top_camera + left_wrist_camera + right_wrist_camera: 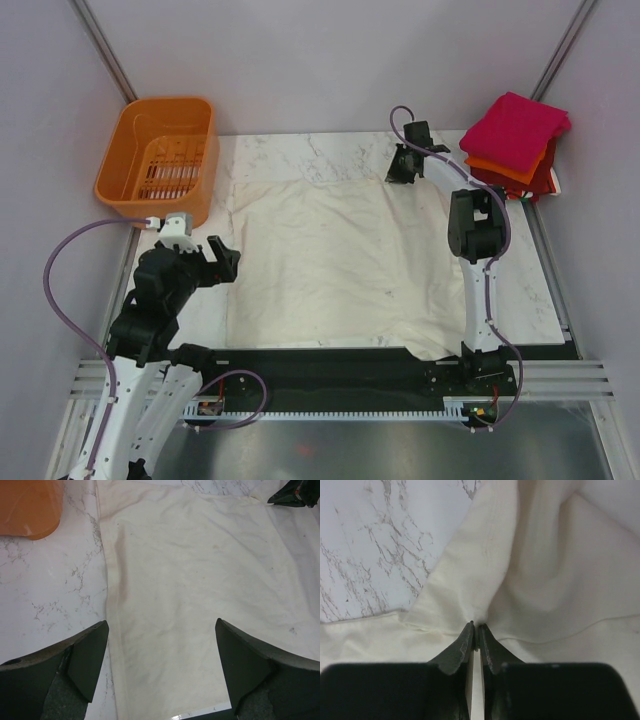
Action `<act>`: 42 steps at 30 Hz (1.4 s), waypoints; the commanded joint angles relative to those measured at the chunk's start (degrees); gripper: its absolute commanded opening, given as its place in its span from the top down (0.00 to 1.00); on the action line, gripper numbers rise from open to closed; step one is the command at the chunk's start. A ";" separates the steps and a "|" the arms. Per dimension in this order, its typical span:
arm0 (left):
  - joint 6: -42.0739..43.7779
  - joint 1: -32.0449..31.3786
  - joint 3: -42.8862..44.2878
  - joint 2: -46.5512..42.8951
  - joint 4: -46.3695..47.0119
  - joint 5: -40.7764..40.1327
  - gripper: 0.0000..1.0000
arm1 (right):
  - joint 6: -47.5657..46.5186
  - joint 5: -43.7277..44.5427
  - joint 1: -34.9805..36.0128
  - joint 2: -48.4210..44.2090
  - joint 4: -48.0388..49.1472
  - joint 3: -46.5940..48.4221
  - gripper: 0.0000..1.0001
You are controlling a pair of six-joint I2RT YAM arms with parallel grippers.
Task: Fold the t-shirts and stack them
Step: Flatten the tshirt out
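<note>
At the far edge, right hand [476, 626] tight on cream t-shirt [320, 265]

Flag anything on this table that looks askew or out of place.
At the far right, the magenta t-shirt sits skewed on the orange t-shirt and dark red t-shirt, so the stack's edges do not line up. The cream t-shirt has its near right corner drooping past the marble table at its near edge.
</note>
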 commanded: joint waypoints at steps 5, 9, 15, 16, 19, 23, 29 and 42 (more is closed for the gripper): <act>-1.38 -0.10 -0.22 0.29 0.80 -1.56 0.05 | 0.74 -1.06 2.50 0.38 3.03 9.93 0.91; -1.29 -0.10 -0.13 0.55 0.71 -1.65 0.06 | 3.81 -4.66 3.20 5.12 12.66 15.48 0.83; -1.29 -0.10 -0.13 1.26 0.62 -1.91 0.06 | 6.72 -9.77 3.55 8.30 18.41 17.96 0.02; -1.29 -0.10 -0.13 1.43 0.71 -1.91 0.06 | 6.46 -9.16 3.82 6.99 19.11 16.03 0.02; -1.29 -0.01 -0.04 2.13 0.62 -2.00 0.06 | 3.56 -6.45 4.87 -1.53 24.99 3.74 0.02; -1.29 -0.01 0.13 4.24 0.62 -1.73 0.06 | -0.83 -1.79 7.24 -11.46 26.24 -8.12 0.02; -1.90 -0.10 0.48 6.96 0.54 -0.77 0.06 | -3.48 8.38 11.64 -29.63 25.45 -25.60 0.02; -5.24 -13.11 3.47 21.91 -4.04 -9.20 0.06 | 12.77 25.40 8.48 -75.27 -2.80 -66.59 0.02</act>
